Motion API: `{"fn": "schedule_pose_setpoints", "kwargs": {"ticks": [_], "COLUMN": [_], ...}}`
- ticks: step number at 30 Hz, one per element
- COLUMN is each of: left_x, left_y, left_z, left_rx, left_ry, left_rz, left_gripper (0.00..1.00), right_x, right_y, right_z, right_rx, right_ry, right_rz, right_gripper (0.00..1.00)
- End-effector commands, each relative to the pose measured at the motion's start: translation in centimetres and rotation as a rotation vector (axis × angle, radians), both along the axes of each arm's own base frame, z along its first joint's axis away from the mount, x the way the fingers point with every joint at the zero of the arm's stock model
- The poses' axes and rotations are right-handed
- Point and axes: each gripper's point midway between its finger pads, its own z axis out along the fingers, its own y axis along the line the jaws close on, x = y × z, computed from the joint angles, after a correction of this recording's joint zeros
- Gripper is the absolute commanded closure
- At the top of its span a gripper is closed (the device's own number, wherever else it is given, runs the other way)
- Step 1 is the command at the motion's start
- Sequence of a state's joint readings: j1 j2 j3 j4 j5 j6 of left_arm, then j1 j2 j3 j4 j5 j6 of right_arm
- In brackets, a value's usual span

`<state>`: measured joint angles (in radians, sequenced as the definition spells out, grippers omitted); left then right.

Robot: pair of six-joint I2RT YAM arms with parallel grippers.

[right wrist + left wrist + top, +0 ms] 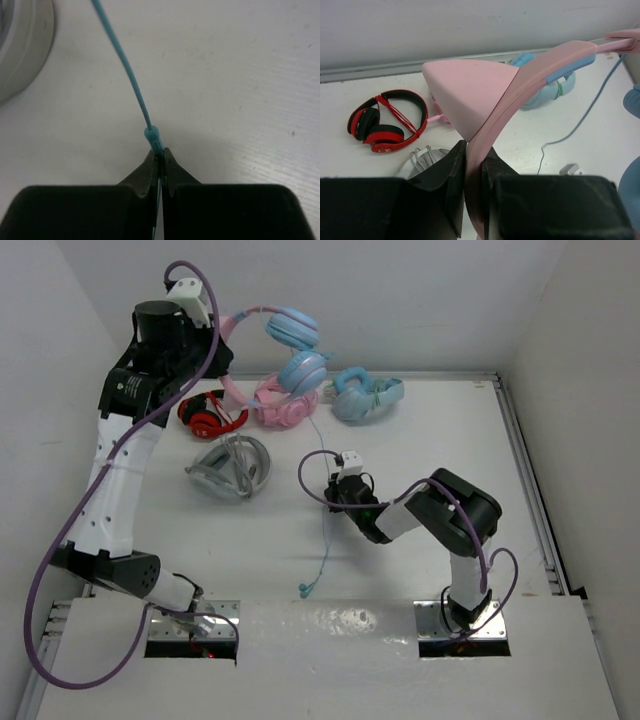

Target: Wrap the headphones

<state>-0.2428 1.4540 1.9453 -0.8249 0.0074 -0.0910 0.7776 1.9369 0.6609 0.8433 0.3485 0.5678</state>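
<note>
My left fingers clench thin, stiff-looking headband between tips. My right fingers pinch limp cable; likely slippery, hold firm.

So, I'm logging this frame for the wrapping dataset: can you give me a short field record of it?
left tool: shut on the pink headband of the headphones, held up
right tool: shut on the cable, low over the table
others on table: red pair, pink pair, light blue pair, grey pair
</note>
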Motion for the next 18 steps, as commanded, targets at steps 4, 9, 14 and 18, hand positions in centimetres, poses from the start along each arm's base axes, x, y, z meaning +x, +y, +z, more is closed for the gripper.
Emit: {"fn": "schedule_pose_setpoints", "kwargs": {"ticks": [4, 9, 14, 18], "left_x": [6.4, 12.7, 15.1, 15.8], "left_y": [5.1, 11.1, 13.4, 13.2], "left_z": [3.6, 2.9, 1.2, -1.1], "left_rx": [-0.198, -0.239, -0.214, -0.219], "left_ry": [-0.125, -0.134, -0.150, -0.114], "left_rz": [0.180, 0.349, 0.468, 0.465], "left_gripper": [1.00, 1.00, 1.00, 1.00], "right_x": [-7.9, -15.5, -18.3, -19.2], "right_y": [5.6, 7.3, 8.6, 11.8], "right_z": [0.2, -0.3, 1.6, 6.3], "right_rx": [0.020, -0.018, -0.098, -0.015], "right_ry": [0.088, 0.155, 0.147, 0.058], "right_rz": [0.458, 0.805, 0.947, 1.037], "right_gripper": [1.00, 1.00, 1.00, 1.00]}}
